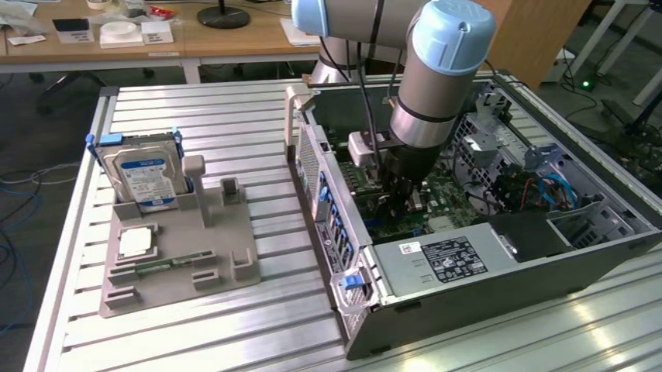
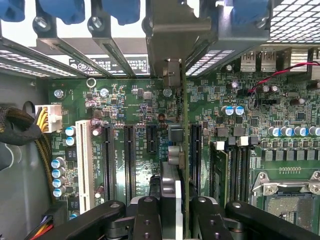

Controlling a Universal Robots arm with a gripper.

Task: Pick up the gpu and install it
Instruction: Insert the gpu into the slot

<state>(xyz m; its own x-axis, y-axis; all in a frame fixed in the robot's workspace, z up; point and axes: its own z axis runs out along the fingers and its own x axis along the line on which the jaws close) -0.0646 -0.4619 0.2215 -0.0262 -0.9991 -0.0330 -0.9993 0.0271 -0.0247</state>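
So the arm is reaching down into the open computer case (image 1: pixel 486 256), which lies on its side on the slatted metal surface (image 1: pixel 207 318). The end effector (image 1: pixel 398 203) sits low over the green motherboard (image 1: pixel 439 198), toward the side of the case with the rear slots.

From the wrist camera, the end effector (image 2: pixel 181 212) is clamped on the gpu (image 2: pixel 183 150), which is seen edge-on: a thin card standing upright between the two black fingers (image 2: pixel 147 217), with its metal end bracket (image 2: pixel 172 35) up against the back wall of the case. The card's lower edge runs along the motherboard (image 2: pixel 135 105) between the black expansion slots (image 2: pixel 129 160) and the memory slots (image 2: pixel 235 170). I honestly can't tell whether it's seated in a slot or just resting above one.

Off to the exterior view's left there's a grey parts holder (image 1: pixel 176 256) on the surface, with a hard drive (image 1: pixel 145 177) with a blue-white label standing upright in it, and a narrow green memory stick (image 1: pixel 166 263) held on its edge near its front.
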